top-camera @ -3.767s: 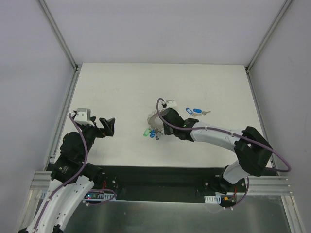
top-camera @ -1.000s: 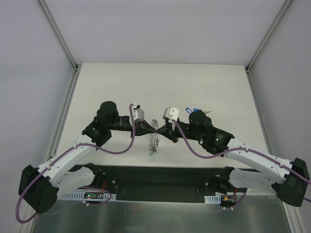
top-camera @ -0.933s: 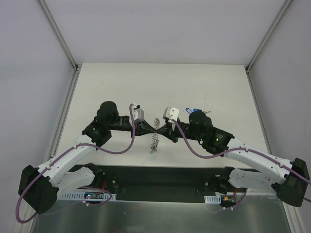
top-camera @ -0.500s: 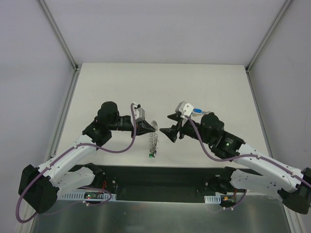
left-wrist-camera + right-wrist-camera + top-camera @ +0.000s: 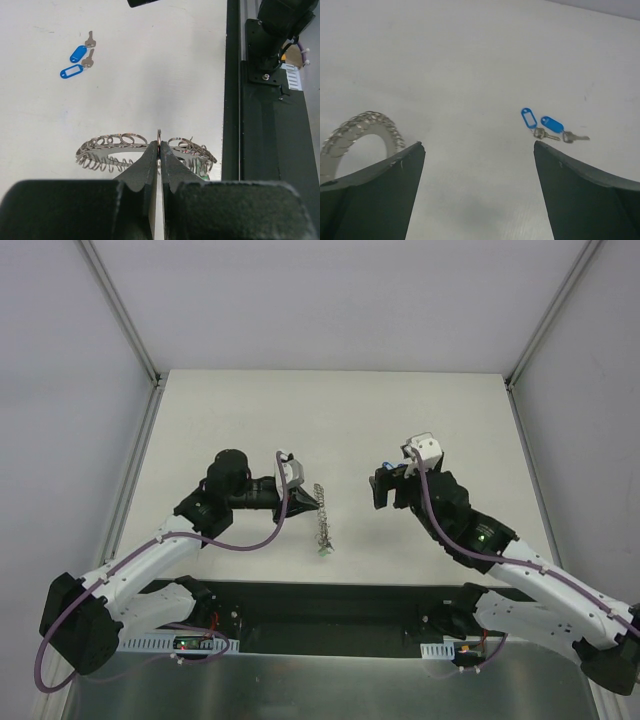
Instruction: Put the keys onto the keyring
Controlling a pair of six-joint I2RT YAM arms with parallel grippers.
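Left gripper point(image 5: 158, 146) is clamped on the keyring point(image 5: 114, 142), which hangs from it. Right gripper point(image 5: 478, 146) stands spread wide and empty. The blue-tagged keys point(image 5: 545, 127) lie at its 2 o'clock, long axes 10-to-4. The right arm is nearer.

The right gripper point(image 5: 383, 490) has let go of the large silvery coiled metal keyring point(image 5: 321, 518), spread its fingers wide and drawn back to the right. The ring, earlier held by the right gripper, now hangs edge-on from the left gripper point(image 5: 306, 502) alone, which reached in from the left.
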